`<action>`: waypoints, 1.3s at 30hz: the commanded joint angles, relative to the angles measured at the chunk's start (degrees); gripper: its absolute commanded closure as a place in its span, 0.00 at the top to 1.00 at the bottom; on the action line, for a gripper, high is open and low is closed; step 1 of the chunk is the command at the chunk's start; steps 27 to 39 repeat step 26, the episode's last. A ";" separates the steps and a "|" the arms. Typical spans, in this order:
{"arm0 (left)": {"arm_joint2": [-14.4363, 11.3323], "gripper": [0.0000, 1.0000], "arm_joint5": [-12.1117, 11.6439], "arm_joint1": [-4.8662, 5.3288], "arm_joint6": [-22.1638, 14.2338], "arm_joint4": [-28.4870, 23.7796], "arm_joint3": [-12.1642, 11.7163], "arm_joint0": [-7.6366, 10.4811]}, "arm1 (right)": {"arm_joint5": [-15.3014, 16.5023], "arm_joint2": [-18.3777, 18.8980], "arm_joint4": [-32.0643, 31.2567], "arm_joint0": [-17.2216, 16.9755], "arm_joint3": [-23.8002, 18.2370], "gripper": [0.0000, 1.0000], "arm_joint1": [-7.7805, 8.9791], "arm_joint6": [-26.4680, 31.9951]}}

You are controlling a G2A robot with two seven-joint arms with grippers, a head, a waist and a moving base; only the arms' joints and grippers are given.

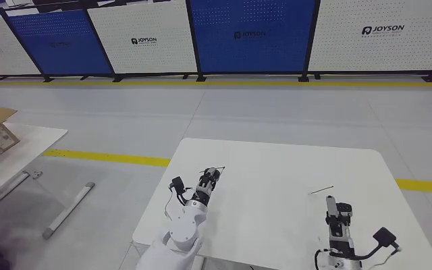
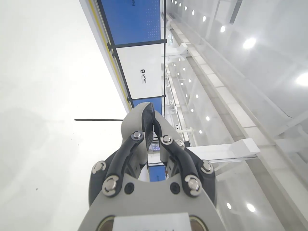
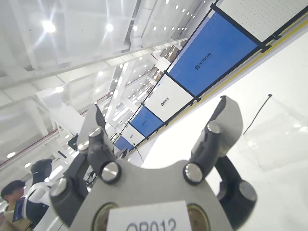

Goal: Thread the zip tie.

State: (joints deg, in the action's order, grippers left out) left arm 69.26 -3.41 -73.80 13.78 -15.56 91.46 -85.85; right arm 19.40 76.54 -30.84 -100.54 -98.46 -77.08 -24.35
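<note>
Two ties: held zip tie [image 2: 98,120] pinched in my left pincer [image 2: 151,111], loose zip tie [image 1: 321,190] on white table [image 1: 270,202] near my spread right pincer [image 3: 160,106]; blue-white panels [image 1: 250,34] behind.

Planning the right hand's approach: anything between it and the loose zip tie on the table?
No. Top and right wrist views show bare table between the open right hand and the loose zip tie.

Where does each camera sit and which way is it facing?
Top view: overhead, looking down on the white table; the left gripper and right gripper show.
Left wrist view: behind the left gripper, shut on a thin black zip tie, facing along the table.
Right wrist view: behind the open right gripper, facing a second black zip tie.
Top view shares both zip ties.
</note>
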 commanded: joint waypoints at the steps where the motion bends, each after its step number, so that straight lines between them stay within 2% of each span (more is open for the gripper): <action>1: -0.20 0.00 0.05 0.02 0.12 2.20 -0.29 0.23 | -0.95 0.13 1.15 0.34 -0.05 1.00 -0.02 1.64; 6: 0.78 0.00 0.70 0.20 0.30 6.19 -1.58 0.60 | -0.57 4.83 14.03 -0.69 -0.96 1.00 0.12 4.73; 8: 1.32 0.00 0.39 0.37 -0.84 7.08 -2.06 0.17 | 0.08 6.52 16.34 -1.46 -1.29 1.00 0.21 5.02; 39: 1.72 0.00 -0.07 0.45 -1.35 7.28 -2.18 -0.17 | 0.08 6.67 16.52 -1.58 -1.36 1.00 0.23 5.17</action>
